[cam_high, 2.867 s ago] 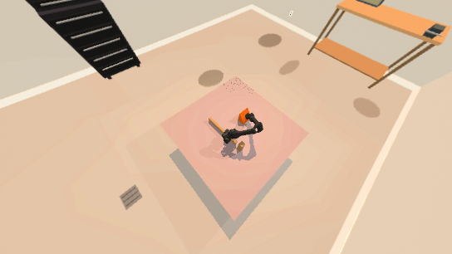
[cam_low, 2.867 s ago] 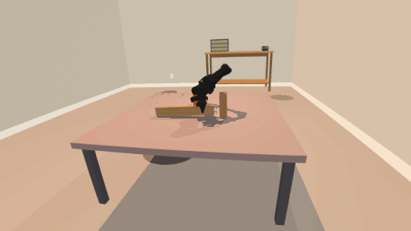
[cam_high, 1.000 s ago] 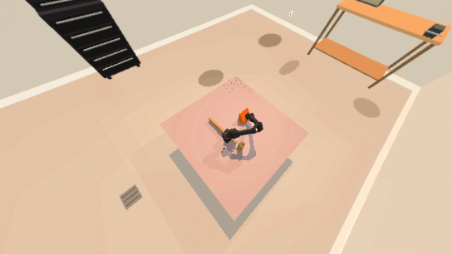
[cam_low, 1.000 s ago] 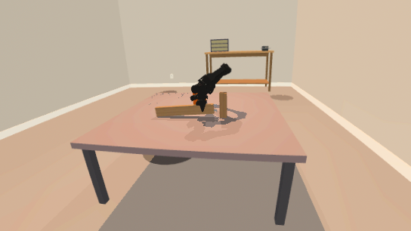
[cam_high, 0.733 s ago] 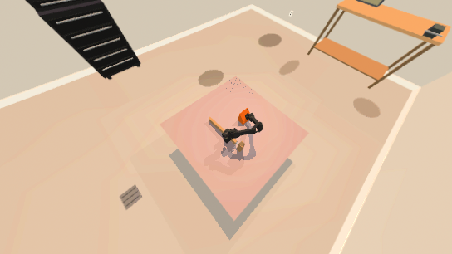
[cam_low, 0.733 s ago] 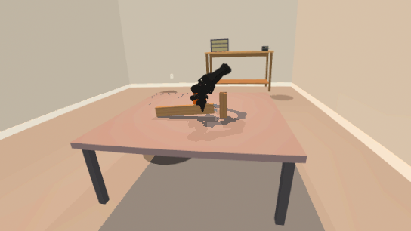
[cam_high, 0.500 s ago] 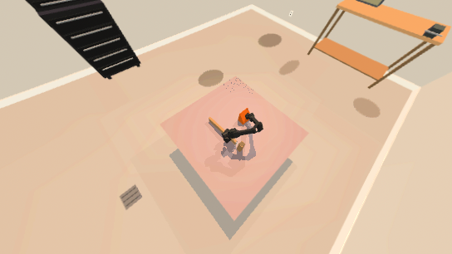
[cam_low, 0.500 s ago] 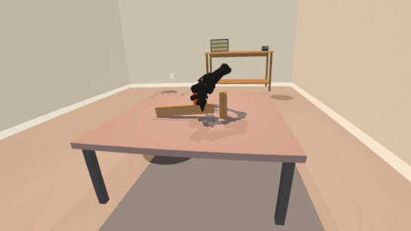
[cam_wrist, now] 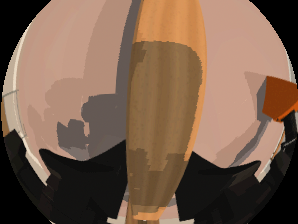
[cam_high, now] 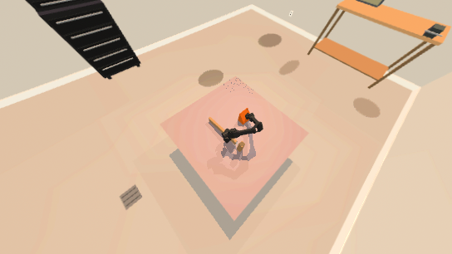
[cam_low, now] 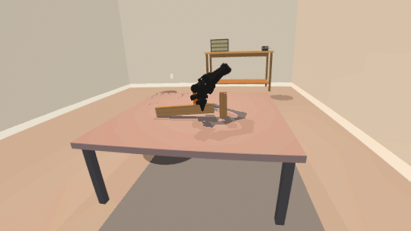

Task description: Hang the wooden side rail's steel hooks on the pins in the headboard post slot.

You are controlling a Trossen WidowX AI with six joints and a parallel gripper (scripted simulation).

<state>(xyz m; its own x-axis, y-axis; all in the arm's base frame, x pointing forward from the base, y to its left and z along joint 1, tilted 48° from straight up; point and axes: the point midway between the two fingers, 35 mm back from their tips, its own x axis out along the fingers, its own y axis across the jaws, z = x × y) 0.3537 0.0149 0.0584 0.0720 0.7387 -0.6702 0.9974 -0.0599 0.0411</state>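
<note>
Rail gripped near the headboard post, clear of the table at the gripped end

The wooden side rail [cam_high: 217, 125] [cam_low: 177, 110] [cam_wrist: 167, 100] is over the table [cam_high: 195, 109] [cam_low: 189, 154] [cam_wrist: 240, 50], its post-side end slightly higher than its far end. Contact between the far end and the table top cannot be confirmed. The gripper [cam_high: 226, 139] [cam_low: 202, 107] [cam_wrist: 153, 140] is closed on the rail near the post-side end, one dark finger on each side of the wood.

The headboard post [cam_high: 241, 146] [cam_low: 223, 105] stands upright just beyond that end; in the exterior view a narrow gap shows between the two wooden bodies. The hooks and pins are too small to make out, so their engagement cannot be verified.

The black arm [cam_high: 245, 132] [cam_low: 216, 76] reaches over from an orange block [cam_high: 243, 117] [cam_low: 195, 99] [cam_wrist: 280, 97], which is on the table beside the rail. Shadows of arm and rail fall across the pink surface. Beyond the table, a wooden workbench [cam_high: 390, 18] [cam_low: 242, 53] stands by the wall. A black slatted unit [cam_high: 79, 28] is noted in the top view, well apart from the table.
</note>
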